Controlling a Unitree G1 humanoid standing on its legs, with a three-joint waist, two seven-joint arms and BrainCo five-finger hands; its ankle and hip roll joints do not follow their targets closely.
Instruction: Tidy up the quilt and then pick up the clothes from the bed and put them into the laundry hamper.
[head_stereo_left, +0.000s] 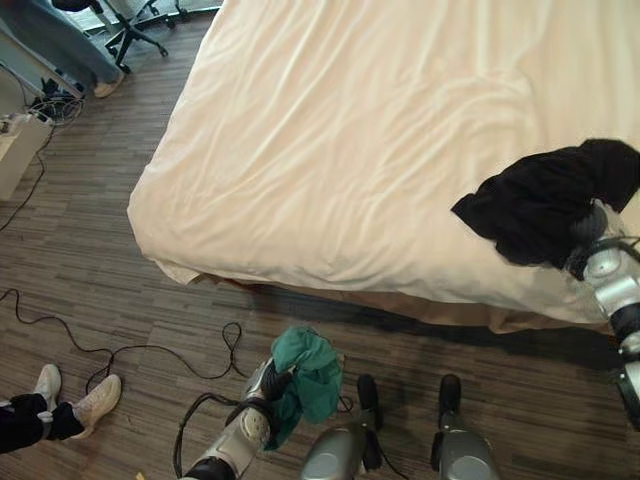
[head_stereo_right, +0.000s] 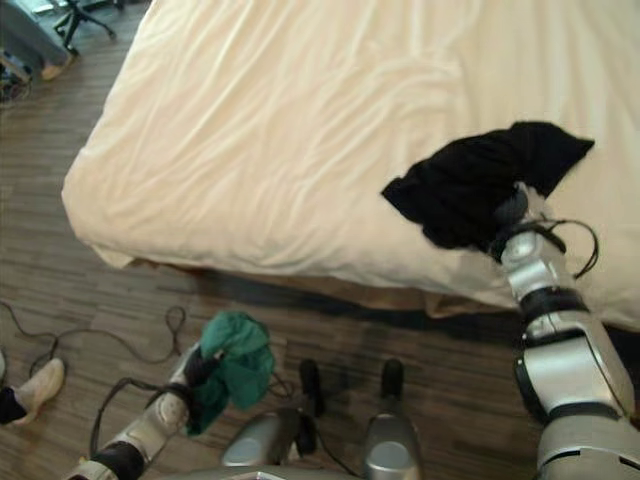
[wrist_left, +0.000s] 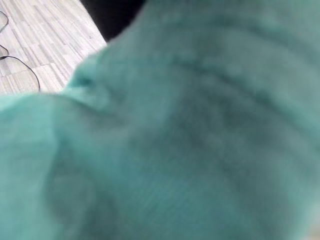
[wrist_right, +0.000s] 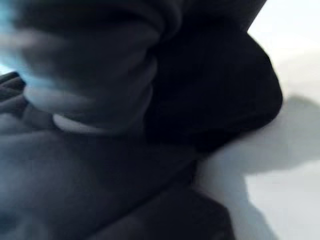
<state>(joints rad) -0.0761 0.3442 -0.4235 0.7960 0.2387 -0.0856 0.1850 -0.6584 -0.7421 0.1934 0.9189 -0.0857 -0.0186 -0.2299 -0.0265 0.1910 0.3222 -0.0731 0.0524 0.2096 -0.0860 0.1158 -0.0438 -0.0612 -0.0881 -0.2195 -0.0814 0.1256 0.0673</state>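
- Fingers of the left hand (head_stereo_left: 262, 392) are buried in a bunched green garment (head_stereo_left: 308, 378); dark knuckles show at the cloth's edge and the cloth hangs from them, so the hand is clenched on it. Left wrist view: green cloth pressed close against the camera, with a strip of pale floor past it.
- Fingers of the right hand (head_stereo_right: 512, 212) are on top of a black garment (head_stereo_right: 480, 180); cannot tell whether they are spread, pressed together or pinching the cloth. Right wrist view: dark folds of the same garment, with cream quilt beyond.
- Green garment: held off the bed, above the wooden floor (head_stereo_left: 90, 270), just in front of the bed's near edge.
- Black garment: crumpled on the quilt (head_stereo_left: 350, 140), close to the bed's near edge and toward the bed's right side, lying under the right hand, which reaches onto it from above.
- Quilt: cream, spread flat over the bed with shallow wrinkles, its near-left corner hanging over the mattress edge.
- Floor left of the bed: a person's white shoes (head_stereo_left: 75, 398) well away from the near-left corner; farther along the bed's left side, an office chair base (head_stereo_left: 135, 35) and another person's leg and shoe (head_stereo_left: 75, 55).
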